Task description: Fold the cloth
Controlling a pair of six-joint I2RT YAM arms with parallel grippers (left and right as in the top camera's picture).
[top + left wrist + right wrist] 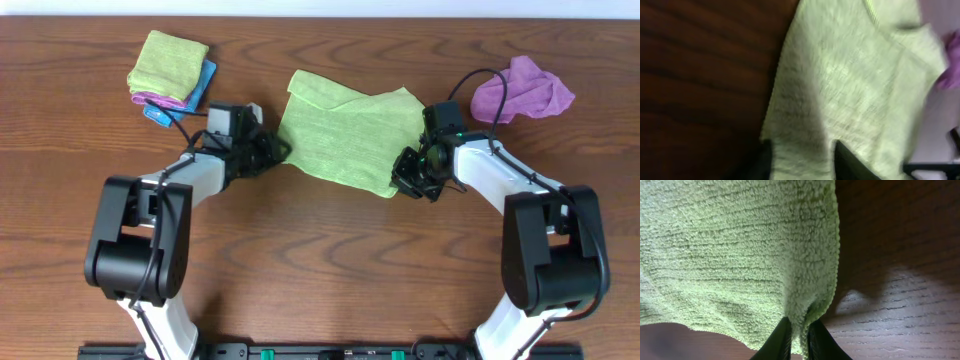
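Green cloth (345,135) is laid out mid-tabletop (320,260), between left arm (188,178) and right arm (492,167). Its long axis runs roughly left-right, and the near edge slants down toward the right. Right jaws are seen clamped on the near right corner: in the right wrist view the fingers (781,342) are almost together, with a pucker of pile pinched between them. Left jaws are set at the near left corner. In the left wrist view they stand apart with cloth lying across the gap and no pinch evident, but that view is smeared and only the fingertips (847,162) are in frame. One corner is therefore judged held, the other not yet. Key relation: the cloth body lies beyond both jaws, toward the far side, so the near edge would have to be lifted and carried over to the far edge. Neither arm is nearer, as one corner is covered by each. The far left corner looks doubled over on itself from overhead, and how much is tucked under cannot be made out. Actual contact at both corners is masked by the wrists in that view. A folded stack (168,68) at far left and a purple cloth (522,90) at far right lie clear of the green cloth.
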